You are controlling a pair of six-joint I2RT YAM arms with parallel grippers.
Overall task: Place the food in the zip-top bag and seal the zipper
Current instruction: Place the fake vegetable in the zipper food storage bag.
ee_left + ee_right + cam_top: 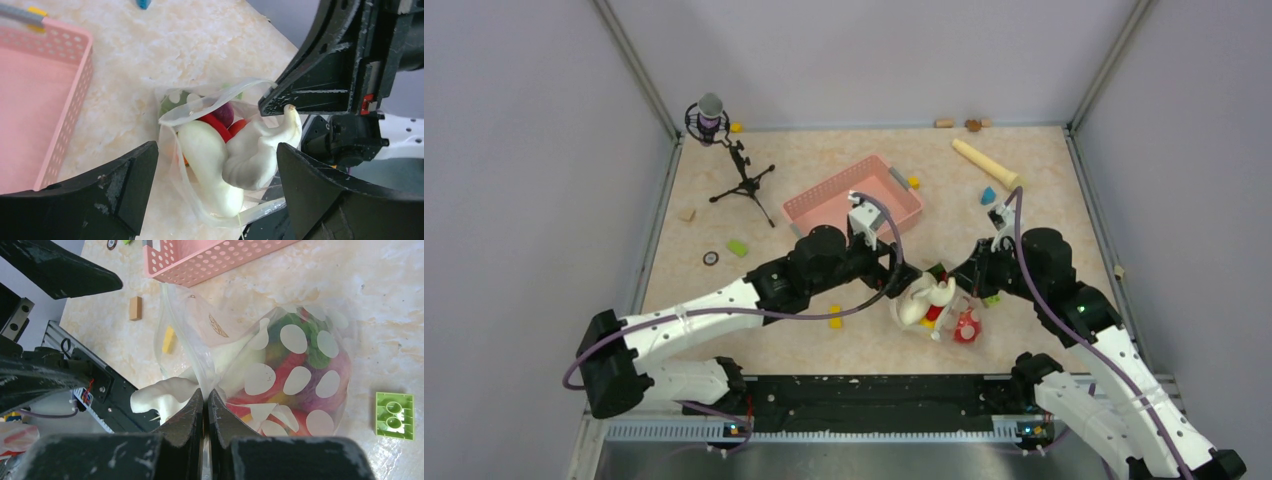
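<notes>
The zip-top bag (949, 318) is held up between my two grippers, clear with pale round dots (300, 375). Red, purple, green and yellow food shows through it. Two white pieces (220, 160) stick out of its open mouth, also seen in the top view (924, 298). The zipper strip (197, 106) curves open round them. My left gripper (216, 152) is open, one finger on each side of the white pieces, touching nothing; in the top view it (907, 283) sits at the bag's left. My right gripper (205, 396) is shut on the bag's mouth edge (967, 283).
The pink slatted basket (852, 195) stands just behind the bag. A green block (395, 415) lies beside the bag, with a yellow block (835, 316) to its left. A microphone on a tripod (714, 120) is at the back left and a wooden roller (987, 163) at the back right.
</notes>
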